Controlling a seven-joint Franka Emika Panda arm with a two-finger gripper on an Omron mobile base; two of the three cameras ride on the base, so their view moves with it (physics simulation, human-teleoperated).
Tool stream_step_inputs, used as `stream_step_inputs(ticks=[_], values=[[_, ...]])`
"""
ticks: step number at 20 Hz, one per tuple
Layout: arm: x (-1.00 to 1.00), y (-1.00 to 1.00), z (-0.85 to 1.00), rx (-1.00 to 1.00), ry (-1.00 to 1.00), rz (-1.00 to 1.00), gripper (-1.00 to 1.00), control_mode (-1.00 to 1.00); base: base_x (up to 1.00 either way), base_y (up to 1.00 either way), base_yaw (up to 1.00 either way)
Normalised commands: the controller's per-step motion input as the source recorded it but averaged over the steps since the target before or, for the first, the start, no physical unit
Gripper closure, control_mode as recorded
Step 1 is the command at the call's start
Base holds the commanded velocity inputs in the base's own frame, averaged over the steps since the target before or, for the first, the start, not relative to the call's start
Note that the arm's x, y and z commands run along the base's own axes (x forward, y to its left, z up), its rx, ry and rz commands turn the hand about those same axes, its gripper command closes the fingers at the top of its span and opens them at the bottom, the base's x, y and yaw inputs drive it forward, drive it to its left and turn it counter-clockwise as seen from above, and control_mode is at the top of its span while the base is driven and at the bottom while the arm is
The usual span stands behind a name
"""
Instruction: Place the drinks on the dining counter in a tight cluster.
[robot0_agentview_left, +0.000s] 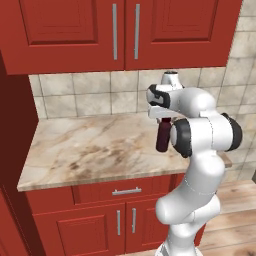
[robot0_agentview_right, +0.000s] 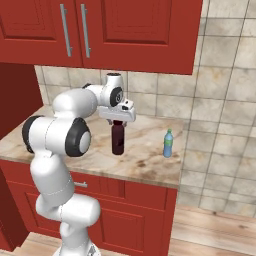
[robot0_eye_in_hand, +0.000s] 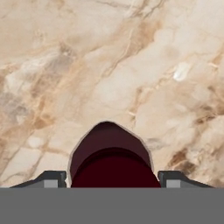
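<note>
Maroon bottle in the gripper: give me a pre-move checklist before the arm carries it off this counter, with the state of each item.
1. Grip: the gripper is closed around the top of the maroon bottle, fingers on both sides. Ok.
2. Bottle attitude: it hangs upright under the hand. Ok.
3. Lift clearance: in the right base view its base seems to be just above the marbled counter, but contact is hard to rule out. Cannot tell.
4. Neighbours: the water bottle stands apart to the side, not touching. Ok.
5. Overhead room: the red wall cabinets hang above the hand with a gap. Ok.
6. Destination free: the dining counter is out of frame. Cannot tell.
</note>
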Motion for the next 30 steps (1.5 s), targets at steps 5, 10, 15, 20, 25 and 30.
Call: stream_step_inputs(ticks=[5, 10, 15, 20, 25, 30], values=[[-0.76, 0.03, 0.17, 0.00, -0.13, 0.00, 1.00, -1.00, 0.00, 0.00, 0.00], [-1.00, 0.11, 0.53, -0.03, -0.17, 0.00, 1.00, -1.00, 0.00, 0.00, 0.00], [-0.90, 0.16, 0.91, -0.09, -0.05, 0.00, 1.00, -1.00, 0.00, 0.00, 0.00], [-0.54, 0.01, 0.98, -0.05, 0.03, 0.00, 1.00, -1.00, 0.00, 0.00, 0.00], [-0.49, 0.06, 0.44, -0.01, 0.00, 0.00, 1.00, -1.00, 0.00, 0.00, 0.00], [0.00, 0.00, 0.00, 0.00, 0.00, 0.00, 1.00, -1.00, 0.00, 0.00, 0.00]])
